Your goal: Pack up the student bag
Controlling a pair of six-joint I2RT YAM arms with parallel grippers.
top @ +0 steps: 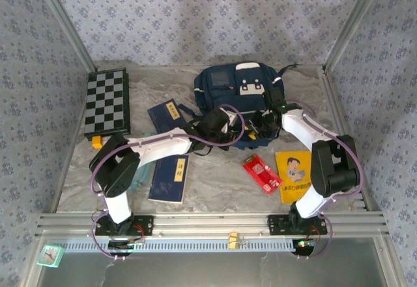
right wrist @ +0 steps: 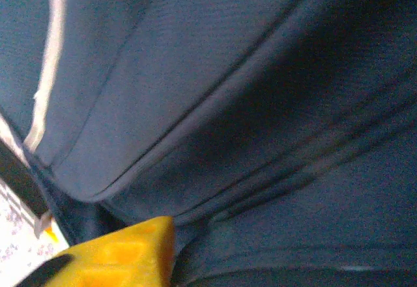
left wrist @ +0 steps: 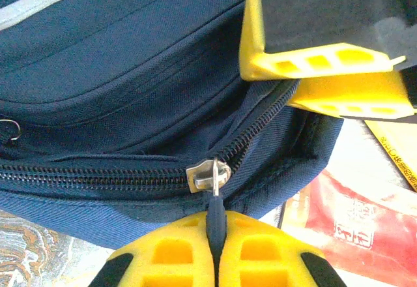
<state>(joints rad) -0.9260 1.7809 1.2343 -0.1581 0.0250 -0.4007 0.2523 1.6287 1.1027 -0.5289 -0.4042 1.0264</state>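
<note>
Pinching the zipper pull at the front edge of the student bag, the left gripper has its fingers clamped tight on the tab. The right gripper presses into the bag's fabric just beside the zipper's open end; whether its fingers are parted or closed cannot be told. The bag lies flat on the table, a chessboard well to its left, a red packet near its front. Soft and floppy, the bag likely shifts when tugged, so holding the cloth beside the zipper looks wise.
</note>
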